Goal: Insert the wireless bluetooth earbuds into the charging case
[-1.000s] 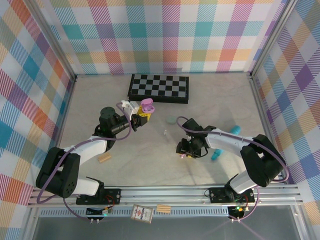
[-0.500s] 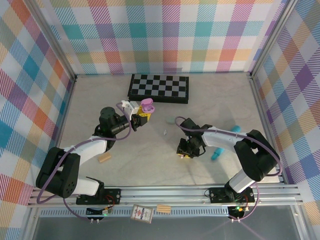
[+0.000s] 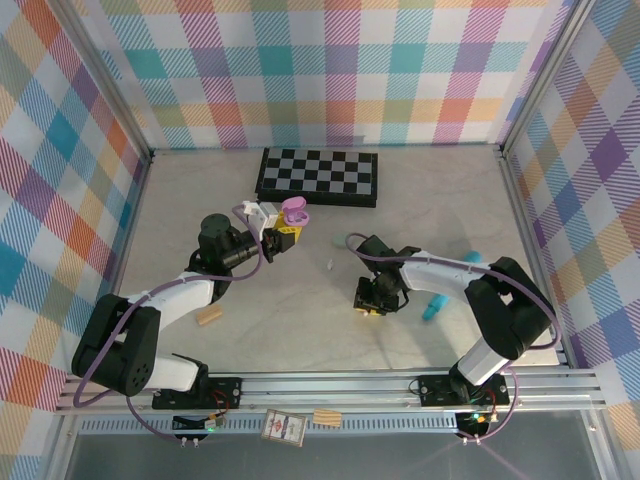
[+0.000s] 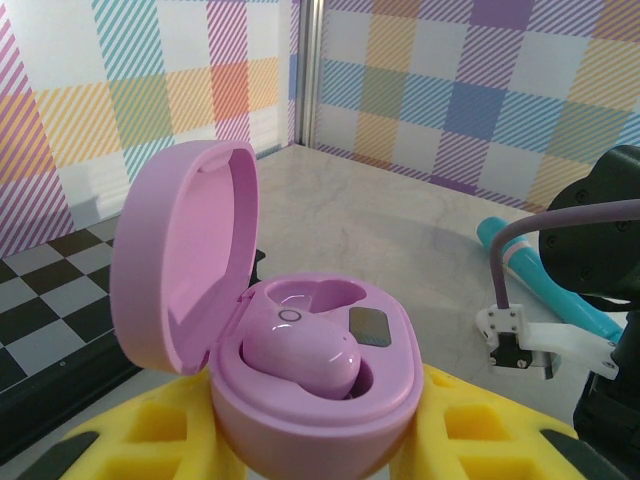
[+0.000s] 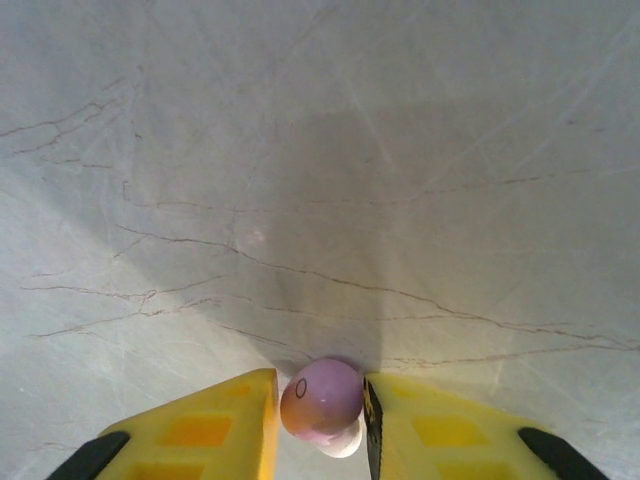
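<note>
My left gripper [image 3: 283, 235] [image 4: 320, 445] is shut on the pink charging case [image 3: 294, 211] [image 4: 318, 405] and holds it above the table, left of centre. The lid stands open. One pink earbud [image 4: 300, 350] lies in the near well, and the far well is bare. My right gripper [image 3: 372, 305] [image 5: 320, 400] is down at the table, right of centre, partly open around a second pink earbud [image 5: 322, 395] with a whitish tip below it. A tiny pale earbud [image 3: 329, 265] lies loose on the table between the two grippers.
A black-and-white chessboard [image 3: 318, 175] lies at the back. A teal stick [image 3: 435, 305] [image 4: 530, 270] lies right of my right gripper. A tan cork-like block [image 3: 209, 316] rests near my left arm. Checked walls enclose the table.
My right gripper's jaws have narrowed around the pink earbud on the table. The left gripper with the case has not moved.
</note>
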`<state>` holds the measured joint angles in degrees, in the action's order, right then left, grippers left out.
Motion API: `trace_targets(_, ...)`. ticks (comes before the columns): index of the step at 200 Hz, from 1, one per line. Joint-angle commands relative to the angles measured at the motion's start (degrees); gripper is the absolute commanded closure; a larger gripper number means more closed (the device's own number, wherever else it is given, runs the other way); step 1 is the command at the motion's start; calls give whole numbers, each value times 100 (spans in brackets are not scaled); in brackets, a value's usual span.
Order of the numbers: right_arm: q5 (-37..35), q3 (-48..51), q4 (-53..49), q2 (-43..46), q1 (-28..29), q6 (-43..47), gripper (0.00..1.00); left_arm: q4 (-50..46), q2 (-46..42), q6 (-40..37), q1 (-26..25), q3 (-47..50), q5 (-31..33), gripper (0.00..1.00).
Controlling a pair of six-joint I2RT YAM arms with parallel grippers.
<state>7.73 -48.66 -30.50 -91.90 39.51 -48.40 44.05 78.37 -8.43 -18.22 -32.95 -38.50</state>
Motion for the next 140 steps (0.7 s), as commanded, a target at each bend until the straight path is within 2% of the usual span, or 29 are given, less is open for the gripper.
trace_targets(1,-288,-169,197,-113,11,145,68,252,17,16,29,-142,-138,71)
trace_targets(51,-452,-318,106,-198,8,268,65,271,31,20,29,-137,-142,71)
trace_targets(140,-224,-396,-163,-283,10,554,69,252,47,-12,29,-157,-131,71)
